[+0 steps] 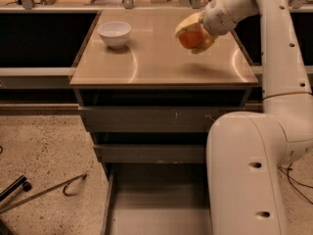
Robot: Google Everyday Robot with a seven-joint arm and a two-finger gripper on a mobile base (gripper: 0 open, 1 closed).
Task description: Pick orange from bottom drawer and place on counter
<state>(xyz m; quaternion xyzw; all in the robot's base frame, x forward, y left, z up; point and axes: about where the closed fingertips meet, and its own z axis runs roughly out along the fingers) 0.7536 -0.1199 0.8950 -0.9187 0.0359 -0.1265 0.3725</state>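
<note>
My gripper (192, 35) is shut on the orange (190, 39), a small round orange fruit held between pale yellow fingers. It hangs a little above the right part of the tan counter (156, 62), casting a shadow on the top below it. The bottom drawer (156, 204) is pulled open at the foot of the cabinet; its flat grey floor shows nothing in the visible part. My white arm covers the drawer's right side.
A white bowl (114, 34) stands on the counter's back left. Two grey drawers (146, 119) sit above the open one. Dark shelving units (39, 38) flank the cabinet. A dark metal tool (44, 190) lies on the speckled floor at left.
</note>
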